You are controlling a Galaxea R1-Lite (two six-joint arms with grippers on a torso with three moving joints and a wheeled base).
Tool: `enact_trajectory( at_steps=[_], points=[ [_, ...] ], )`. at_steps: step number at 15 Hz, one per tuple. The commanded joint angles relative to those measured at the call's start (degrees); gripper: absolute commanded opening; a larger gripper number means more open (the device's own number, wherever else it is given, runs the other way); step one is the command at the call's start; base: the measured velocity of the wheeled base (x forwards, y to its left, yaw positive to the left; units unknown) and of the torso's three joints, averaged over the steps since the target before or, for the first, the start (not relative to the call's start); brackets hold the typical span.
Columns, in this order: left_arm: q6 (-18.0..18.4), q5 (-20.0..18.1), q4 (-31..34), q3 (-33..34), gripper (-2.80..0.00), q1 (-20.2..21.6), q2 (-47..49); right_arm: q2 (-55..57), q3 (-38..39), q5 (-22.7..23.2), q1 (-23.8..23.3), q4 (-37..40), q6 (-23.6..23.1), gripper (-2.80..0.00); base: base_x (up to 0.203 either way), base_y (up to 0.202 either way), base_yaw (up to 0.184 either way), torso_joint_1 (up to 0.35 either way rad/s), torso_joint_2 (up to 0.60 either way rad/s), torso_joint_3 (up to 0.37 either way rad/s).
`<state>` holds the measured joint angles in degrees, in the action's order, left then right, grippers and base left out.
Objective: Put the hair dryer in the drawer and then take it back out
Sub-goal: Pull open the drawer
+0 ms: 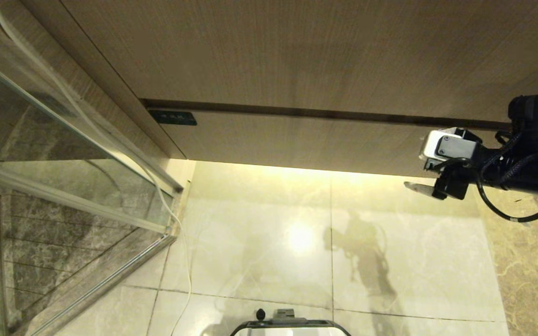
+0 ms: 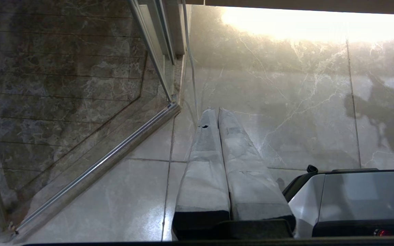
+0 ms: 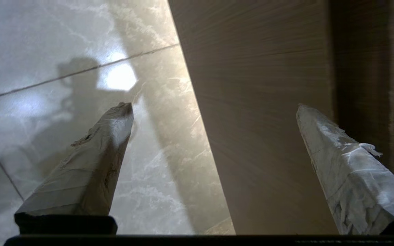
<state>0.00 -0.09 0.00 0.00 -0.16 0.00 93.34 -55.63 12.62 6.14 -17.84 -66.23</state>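
The drawer [image 1: 306,140] is pushed in flush, its long flat front running across the head view beneath the taller wood panel [image 1: 297,56]. The hair dryer shows in no view. The right gripper [image 1: 421,179], jaws spread wide and empty, hangs just at the drawer front's right end, fingers straddling its lower edge. The left gripper [image 2: 217,112], fingers pressed together, points at the marble floor [image 1: 259,242], far from the drawer, so the right arm is nearer.
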Motion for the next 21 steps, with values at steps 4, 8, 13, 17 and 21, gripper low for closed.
enact_trajectory(
  at_steps=[4, 8, 13, 17, 21],
  points=[
    [0.00, 0.00, 0.00, 0.00, -2.80, -0.02, 0.00, 0.16, 0.48, 0.38, 0.01, -6.72, 1.53, 0.00, 0.000, 0.000, 0.000, 0.000, 0.00, 0.000],
    [0.00, 0.00, 0.00, 0.09, -2.80, 0.05, 0.00, 1.66, 0.91, 0.67, 0.18, -10.19, 1.46, 0.00, 0.000, 0.000, 0.000, 0.000, 0.00, 0.000],
    [0.00, 0.00, 0.00, 0.05, -2.80, 0.04, 0.00, 4.48, 0.02, 0.80, 0.15, -10.37, 1.07, 0.00, 0.000, 0.000, 0.000, 0.000, 0.00, 0.000],
    [0.00, 0.00, 0.00, 0.09, -2.80, -0.02, 0.00, 8.00, -3.09, 1.62, 0.10, -14.41, 1.02, 0.00, 0.000, 0.000, 0.000, 0.000, 0.00, 0.000],
    [0.00, 0.00, 0.00, 0.02, -2.80, -0.02, 0.00, 9.62, -3.16, 2.39, 0.10, -15.34, 0.93, 0.00, 0.000, 0.000, 0.000, 0.000, 0.00, 0.000]
  ],
)
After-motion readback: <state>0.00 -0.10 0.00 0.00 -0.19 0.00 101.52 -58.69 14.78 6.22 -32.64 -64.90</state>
